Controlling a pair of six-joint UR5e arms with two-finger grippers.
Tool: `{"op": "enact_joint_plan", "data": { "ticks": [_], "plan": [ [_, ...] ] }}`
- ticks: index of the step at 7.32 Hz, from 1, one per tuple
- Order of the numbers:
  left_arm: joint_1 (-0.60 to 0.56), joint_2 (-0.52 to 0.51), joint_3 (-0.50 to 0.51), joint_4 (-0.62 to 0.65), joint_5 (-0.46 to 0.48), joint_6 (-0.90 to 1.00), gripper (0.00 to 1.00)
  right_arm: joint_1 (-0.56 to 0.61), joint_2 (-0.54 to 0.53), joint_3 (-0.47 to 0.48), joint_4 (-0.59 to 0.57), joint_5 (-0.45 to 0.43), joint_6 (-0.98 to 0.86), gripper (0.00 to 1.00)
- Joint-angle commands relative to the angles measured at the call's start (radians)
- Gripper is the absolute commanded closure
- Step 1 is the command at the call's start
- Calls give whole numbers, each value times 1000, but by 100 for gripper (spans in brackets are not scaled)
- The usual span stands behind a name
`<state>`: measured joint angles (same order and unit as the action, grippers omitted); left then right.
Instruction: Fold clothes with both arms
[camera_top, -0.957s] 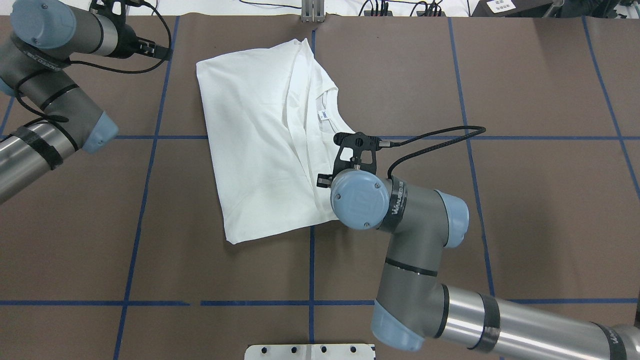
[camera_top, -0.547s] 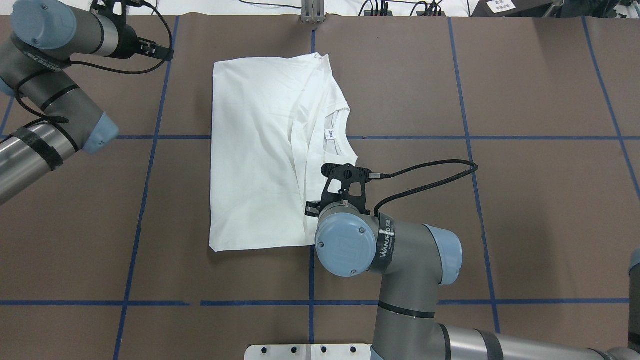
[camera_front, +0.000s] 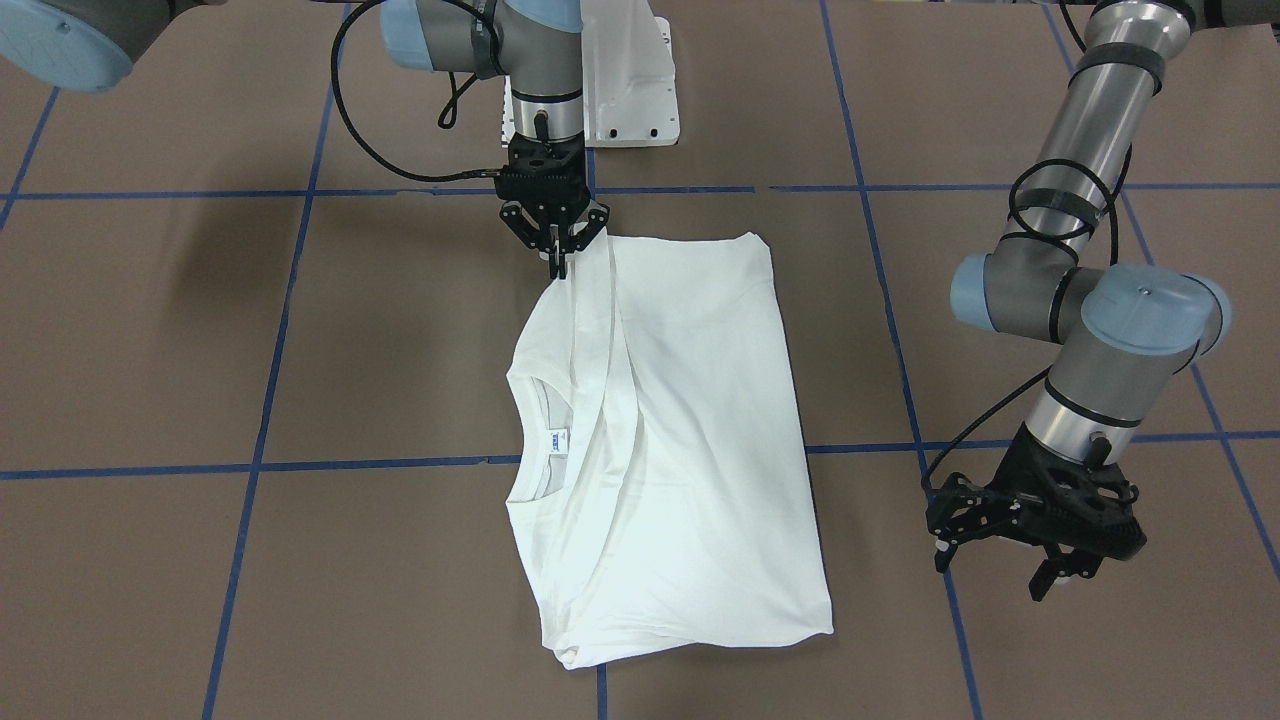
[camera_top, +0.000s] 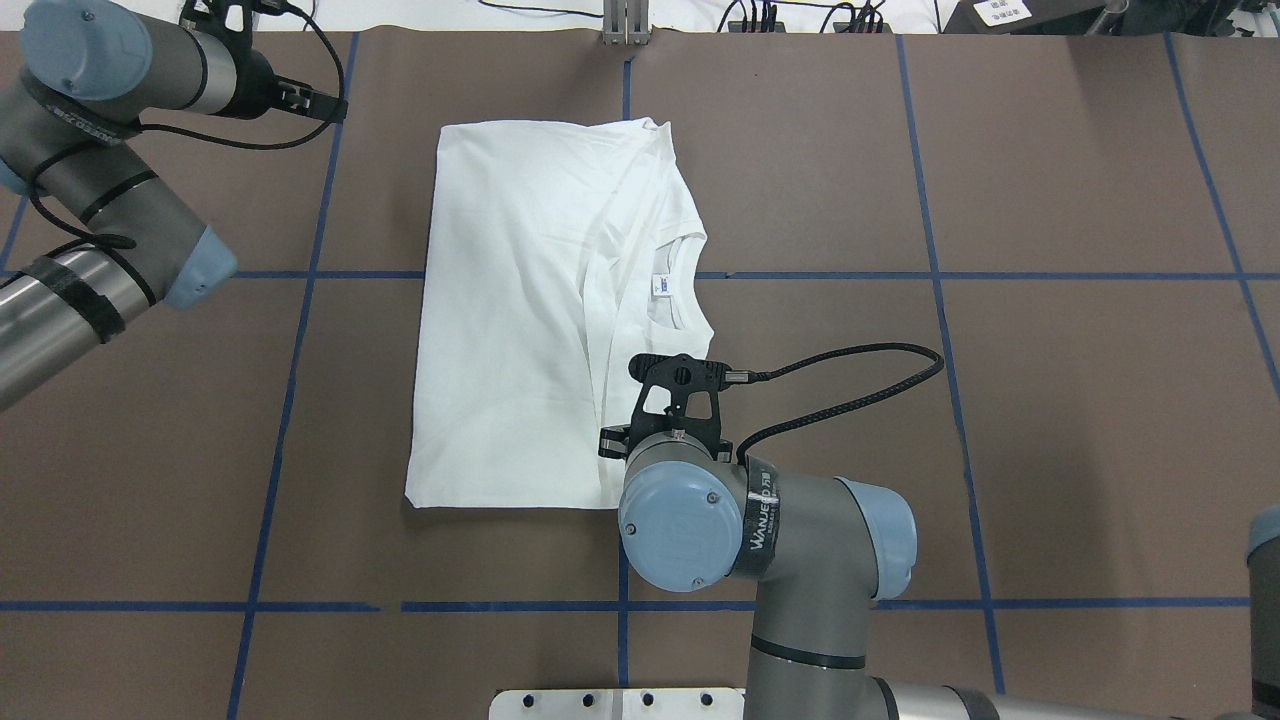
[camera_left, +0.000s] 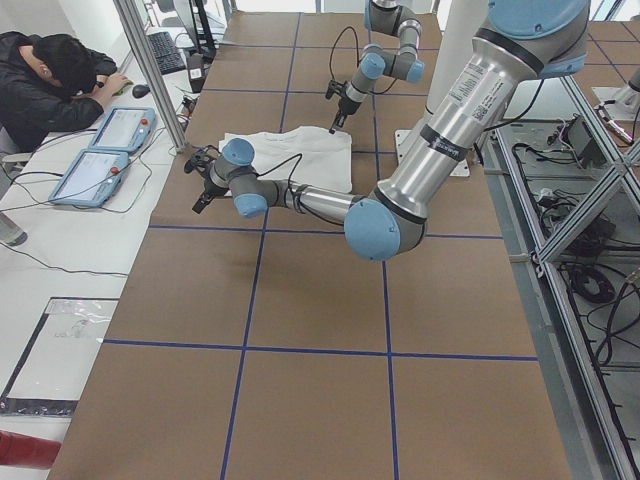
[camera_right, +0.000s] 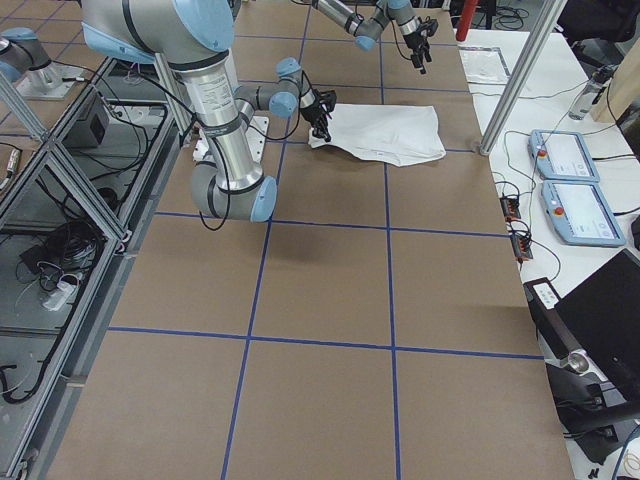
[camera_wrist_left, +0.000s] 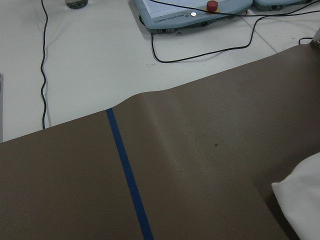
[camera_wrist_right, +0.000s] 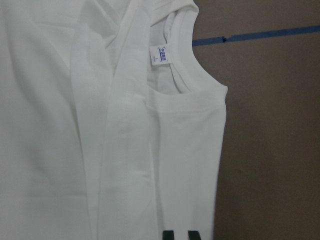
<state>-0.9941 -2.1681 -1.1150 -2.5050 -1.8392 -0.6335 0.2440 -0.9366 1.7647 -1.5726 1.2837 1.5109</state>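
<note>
The white shirt (camera_front: 690, 420) lies folded lengthwise on the brown table, its collar and small label (camera_top: 661, 287) on the view's right in the overhead view. My right gripper (camera_front: 557, 262) is shut on the shirt's corner nearest the robot's base and holds that edge slightly raised. In the overhead view my right wrist hides this gripper. The right wrist view has the shirt (camera_wrist_right: 75, 125) filling most of the frame, bare table at the right, with two dark fingertips (camera_wrist_right: 170, 235) close together at the bottom edge. My left gripper (camera_front: 1035, 545) hangs open above bare table beside the shirt's far end, touching nothing.
Blue tape lines (camera_top: 620, 605) grid the brown table cover. A white pedestal base (camera_front: 630, 80) stands at the robot's side. A person (camera_left: 50, 80) sits at a side desk with teach pendants (camera_right: 565, 155). An upright metal post (camera_left: 150, 70) stands by the table's far edge.
My right arm has drawn back toward the robot's base, dragging the held corner. The shirt has swung from skewed to square with the tape grid. The left arm has not moved.
</note>
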Motion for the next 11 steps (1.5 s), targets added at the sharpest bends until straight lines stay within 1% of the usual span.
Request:
{"op": "enact_joint_plan", "data": {
  "ticks": [1,2,3,4,5,6,7,8,9,11],
  "plan": [
    [0,-1,-2,0,0,0,0,94,34,-7,-42,38,-128,0],
    [2,1,-3,0,0,0,0,154,91,-58,-61,80,-150,0],
    [2,7,-14,0,0,0,0,182,182,-164,-60,100,-159,0],
    [2,23,-35,1,-2,0,0,202,287,-294,-56,101,-163,0],
    [2,27,-40,2,0,0,0,213,364,-418,-53,102,-167,2],
    [2,27,-42,2,0,0,0,219,405,-504,-49,102,-178,7],
    [2,28,-46,2,0,0,0,218,416,-540,-47,103,-195,12],
    [2,34,-46,2,0,0,0,216,433,-582,-49,103,-207,12],
    [2,34,-45,2,0,0,0,212,455,-623,-49,106,-213,9],
    [2,33,-46,2,-2,0,0,192,463,-630,-49,115,-222,7]
  ]
}}
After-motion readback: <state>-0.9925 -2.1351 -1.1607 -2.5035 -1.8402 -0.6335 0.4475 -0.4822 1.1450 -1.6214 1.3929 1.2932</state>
